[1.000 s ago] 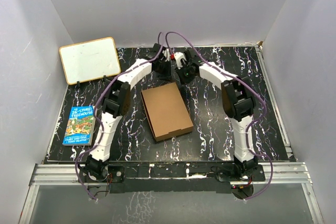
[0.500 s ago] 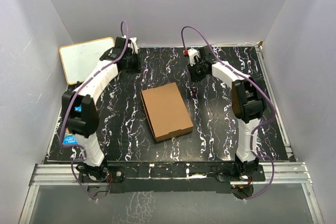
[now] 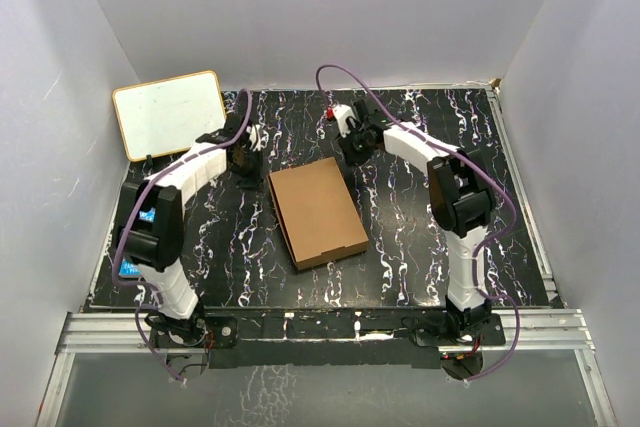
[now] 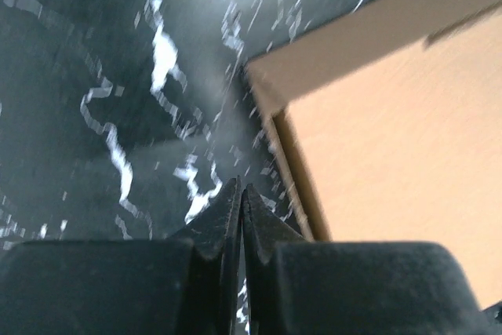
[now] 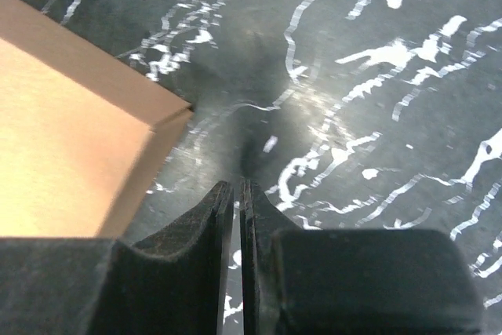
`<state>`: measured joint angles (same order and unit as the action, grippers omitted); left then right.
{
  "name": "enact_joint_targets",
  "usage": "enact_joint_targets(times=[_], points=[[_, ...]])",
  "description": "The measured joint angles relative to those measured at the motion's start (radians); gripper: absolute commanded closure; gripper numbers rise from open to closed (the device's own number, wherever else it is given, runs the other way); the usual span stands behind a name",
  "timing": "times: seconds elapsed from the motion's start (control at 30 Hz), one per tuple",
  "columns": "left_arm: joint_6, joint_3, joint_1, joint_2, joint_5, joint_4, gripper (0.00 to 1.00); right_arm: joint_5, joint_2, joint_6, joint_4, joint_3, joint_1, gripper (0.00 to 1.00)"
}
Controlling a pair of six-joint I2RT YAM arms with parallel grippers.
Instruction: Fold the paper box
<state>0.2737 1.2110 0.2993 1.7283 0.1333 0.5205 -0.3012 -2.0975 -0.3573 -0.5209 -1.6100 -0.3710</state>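
Observation:
The paper box [image 3: 316,212] is a shallow, closed brown cardboard box lying flat in the middle of the black marbled table [image 3: 400,237]. My left gripper [image 3: 252,169] hangs just off the box's far left corner, shut with nothing in it. In the left wrist view its tips [image 4: 241,191] meet over the table, with the box [image 4: 392,131] to their right. My right gripper [image 3: 355,153] sits just beyond the far right corner, slightly open and empty. In the right wrist view, the right gripper [image 5: 237,187] points at bare table, and the box corner [image 5: 70,162] lies to the left.
A white board with a tan frame [image 3: 168,114] leans at the back left. A colourful book [image 3: 128,267] lies at the left edge, mostly hidden behind my left arm. White walls enclose the table on three sides, and a metal rail [image 3: 320,332] runs along the near edge.
Both arms swung apart, then came back to the box. The left gripper now sits at the box's far left corner, the right at its far right corner. The box has not moved.

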Motion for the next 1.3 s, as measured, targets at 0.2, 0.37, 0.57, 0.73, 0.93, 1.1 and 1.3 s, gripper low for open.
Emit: enact_joint_targets(times=[0.2, 0.37, 0.57, 0.73, 0.93, 1.1, 1.3], points=[[0.015, 0.204, 0.026, 0.187, 0.023, -0.012, 1.00, 0.047, 0.000, -0.026, -0.019, 0.000, -0.089, 0.85], [0.014, 0.287, 0.032, 0.253, -0.009, -0.014, 0.96, 0.089, 0.006, -0.029, -0.034, 0.002, -0.082, 0.82], [0.005, 0.221, 0.037, 0.181, -0.014, -0.023, 0.76, 0.057, 0.029, -0.023, -0.023, 0.039, -0.043, 0.66], [-0.011, 0.097, 0.026, -0.024, -0.014, -0.045, 0.65, -0.016, 0.119, -0.002, -0.013, 0.137, 0.014, 0.44], [-0.002, -0.124, 0.018, -0.315, 0.031, -0.173, 0.42, -0.261, 0.322, 0.073, 0.078, 0.328, 0.126, 0.01], [0.086, -0.375, 0.014, -0.452, 0.127, -0.337, 0.12, -0.566, 0.465, 0.299, 0.369, 0.649, 0.211, 0.01], [0.252, -0.566, 0.009, -0.481, 0.266, -0.547, 0.12, -0.735, 0.410, 0.526, 0.558, 0.755, 0.203, 0.03]])
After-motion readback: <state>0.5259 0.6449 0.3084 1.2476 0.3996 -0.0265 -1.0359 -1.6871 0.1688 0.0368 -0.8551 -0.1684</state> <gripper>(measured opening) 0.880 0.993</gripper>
